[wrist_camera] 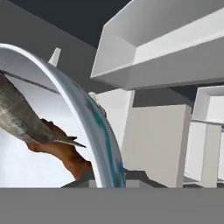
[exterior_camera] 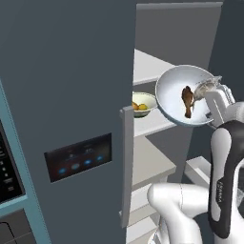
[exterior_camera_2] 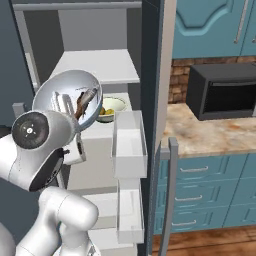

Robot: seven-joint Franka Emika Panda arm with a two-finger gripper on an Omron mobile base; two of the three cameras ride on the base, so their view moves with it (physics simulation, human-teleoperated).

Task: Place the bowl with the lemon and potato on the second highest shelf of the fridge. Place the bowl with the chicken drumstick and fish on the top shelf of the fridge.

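Observation:
My gripper is shut on the rim of a pale blue-grey bowl, held steeply tilted in front of the open fridge, about level with the top shelf. Inside it lie the reddish-brown chicken drumstick and the silvery fish. In the hand view the bowl's rim curves past the fish and the drumstick. The cream bowl with the lemon and potato sits on the second highest shelf, just left of the held bowl.
The closed grey fridge door with its handle stands to the left. The open door's white bins hang right of the shelves. Beyond them are a counter and a black microwave.

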